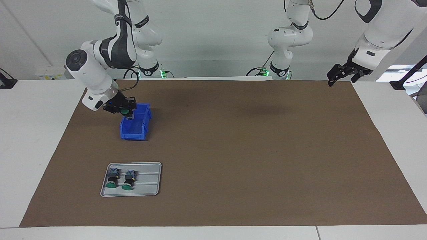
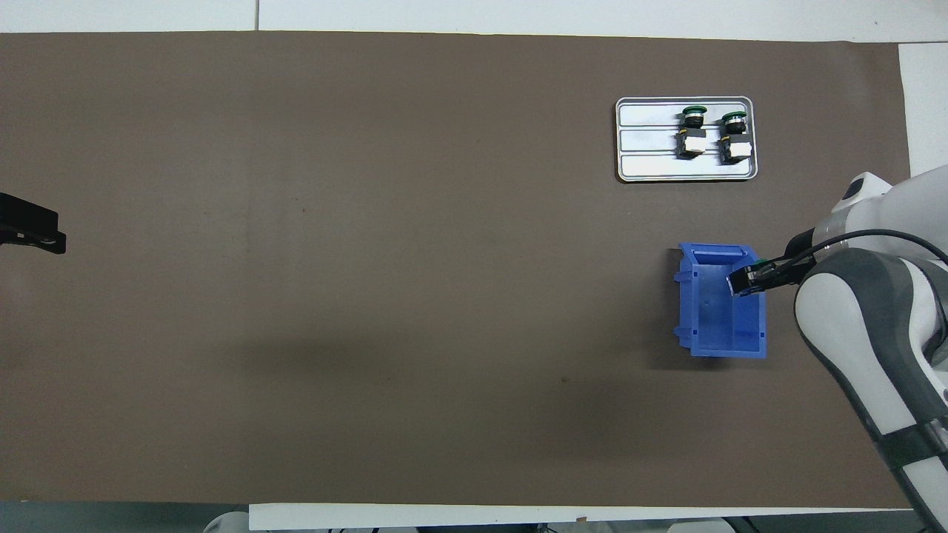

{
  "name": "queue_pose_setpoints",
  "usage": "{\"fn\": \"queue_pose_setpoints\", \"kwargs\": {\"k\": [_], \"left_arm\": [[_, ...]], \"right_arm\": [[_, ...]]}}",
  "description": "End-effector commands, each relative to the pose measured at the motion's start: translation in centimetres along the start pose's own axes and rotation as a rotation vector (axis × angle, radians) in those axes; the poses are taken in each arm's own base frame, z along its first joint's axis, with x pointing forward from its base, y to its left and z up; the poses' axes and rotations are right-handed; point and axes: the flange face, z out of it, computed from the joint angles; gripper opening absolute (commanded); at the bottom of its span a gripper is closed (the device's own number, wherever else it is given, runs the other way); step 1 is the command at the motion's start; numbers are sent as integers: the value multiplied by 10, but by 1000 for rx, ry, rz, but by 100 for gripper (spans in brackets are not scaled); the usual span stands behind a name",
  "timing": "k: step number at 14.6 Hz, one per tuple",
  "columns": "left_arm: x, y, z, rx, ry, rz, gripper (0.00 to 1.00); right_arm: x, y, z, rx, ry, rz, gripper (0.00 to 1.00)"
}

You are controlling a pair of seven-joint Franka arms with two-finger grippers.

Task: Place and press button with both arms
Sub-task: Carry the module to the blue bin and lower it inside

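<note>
Pinching 1 button point(image 1: 125, 111) between its jaws, the right gripper point(image 1: 126, 112) hangs over the blue bin point(image 1: 135, 128), likely ready to drop it in. Green mushroom cap shows; the body is hidden by the fingers. 2 matching buttons point(image 1: 120, 179) lie flat on the grey tray point(image 1: 146, 186), farther from the robots, caps pointing away. Left gripper point(image 1: 343, 74) waits over the surface's point(image 1: 250, 150) edge, jaws spread.

Held button point(image 1: 125, 111) mostly hidden by right pincer point(image 1: 129, 115), left pincer point(image 2: 33, 231) cut off at overhead view's edge, tray buttons' point(image 1: 112, 179) details too small to tell
</note>
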Motion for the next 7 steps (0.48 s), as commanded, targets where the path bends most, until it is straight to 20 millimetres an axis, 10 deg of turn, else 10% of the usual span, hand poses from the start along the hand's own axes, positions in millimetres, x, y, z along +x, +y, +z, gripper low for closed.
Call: {"fn": "queue_pose_setpoints", "kwargs": {"k": [1,7], "left_arm": [[0,1,2,-11,16,7,100],[-2,7,2,-7,12,19,100]], "right_arm": [[-4,-4,20,16,5,62,1],[1,1,54,4,37,78,5]]}}
